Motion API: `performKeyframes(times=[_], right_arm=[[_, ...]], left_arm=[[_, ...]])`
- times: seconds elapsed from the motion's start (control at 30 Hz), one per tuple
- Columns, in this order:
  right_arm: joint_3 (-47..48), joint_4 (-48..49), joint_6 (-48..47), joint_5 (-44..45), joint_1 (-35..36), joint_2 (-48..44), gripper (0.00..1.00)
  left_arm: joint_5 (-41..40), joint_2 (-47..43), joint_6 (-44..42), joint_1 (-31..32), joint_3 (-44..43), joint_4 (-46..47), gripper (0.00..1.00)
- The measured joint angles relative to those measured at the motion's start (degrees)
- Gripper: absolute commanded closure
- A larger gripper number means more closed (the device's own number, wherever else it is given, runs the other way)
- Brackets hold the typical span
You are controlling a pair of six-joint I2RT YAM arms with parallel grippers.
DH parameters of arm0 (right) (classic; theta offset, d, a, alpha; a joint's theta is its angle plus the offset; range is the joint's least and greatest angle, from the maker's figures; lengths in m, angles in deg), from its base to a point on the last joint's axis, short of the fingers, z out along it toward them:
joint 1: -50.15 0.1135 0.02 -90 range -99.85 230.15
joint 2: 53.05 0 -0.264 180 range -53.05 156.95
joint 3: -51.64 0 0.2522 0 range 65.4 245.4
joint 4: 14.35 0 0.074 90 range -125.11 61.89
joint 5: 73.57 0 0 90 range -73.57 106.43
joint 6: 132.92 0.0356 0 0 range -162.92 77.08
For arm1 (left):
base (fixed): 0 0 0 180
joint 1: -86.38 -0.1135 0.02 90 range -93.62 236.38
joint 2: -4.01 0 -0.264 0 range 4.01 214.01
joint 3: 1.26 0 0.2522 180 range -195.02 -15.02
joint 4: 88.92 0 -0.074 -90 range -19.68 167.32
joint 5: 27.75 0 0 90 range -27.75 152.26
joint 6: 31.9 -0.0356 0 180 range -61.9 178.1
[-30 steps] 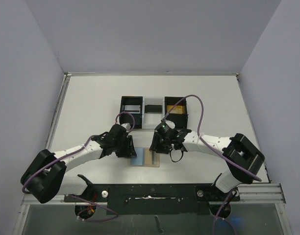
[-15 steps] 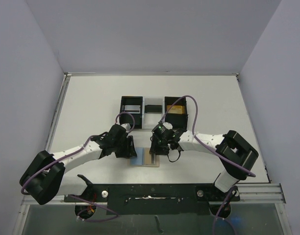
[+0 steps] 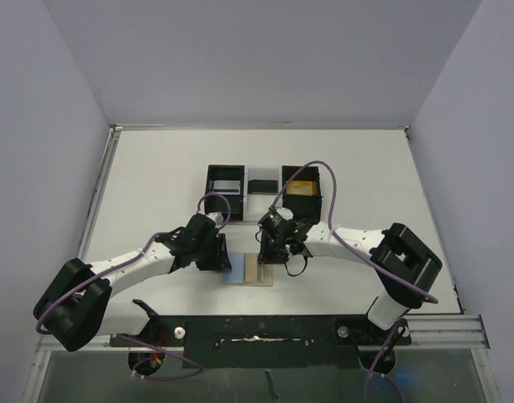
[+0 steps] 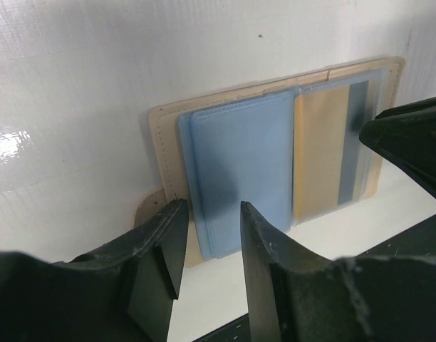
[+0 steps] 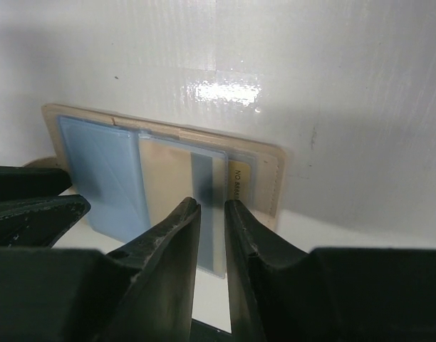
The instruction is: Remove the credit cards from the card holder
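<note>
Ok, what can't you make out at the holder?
Top view: left gripper and right gripper overhang the holder; contact unclear.
Left wrist: blue card's near edge partly behind left gripper.
Right wrist: print on rightmost card too small; tan card's near edge partly behind right gripper.

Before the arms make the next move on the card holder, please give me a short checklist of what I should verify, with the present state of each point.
1. Holder lies flat on the table: ok.
2. Blue card and striped card both show in the holder: ok.
3. Left gripper open, over the blue card: ok.
4. Right gripper open, narrow gap over the striped card: ok.
5. Any finger touching a card: cannot tell.
6. Grippers apart from each other: ok, but close.
</note>
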Motion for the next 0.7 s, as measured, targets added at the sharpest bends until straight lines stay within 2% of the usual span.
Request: performKeyframes(times=[0.53,0.7], right_arm=[[1.11,-1.03,-1.16,0.17,0.42,0.31,0.78],[-0.48,1.7,-0.63,-0.96,0.33,-1.38,0.78]], left_arm=[[0.02,0.02,-0.33,0.0,0.11,0.07,0.7],[0.09,0.02,-0.28,0.0,0.17,0.11,0.71]])
